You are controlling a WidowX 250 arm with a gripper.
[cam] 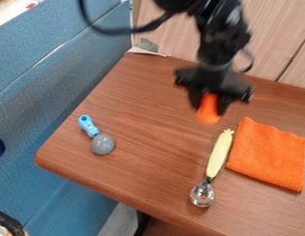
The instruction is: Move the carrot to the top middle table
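Carrot [208, 115] noted in the camera view at the upper part of the table [142, 99], right of centre, gripped by the gripper [210, 109], its fingers closed in on both sides and parted only by the carrot's width; it is held clear of the tabletop. Below it lies a metal spoon [218, 156] with a yellow handle, just beside an orange cloth [268, 154] to the right; a blue-handled grey spoon [102, 144] lies well apart, at left.
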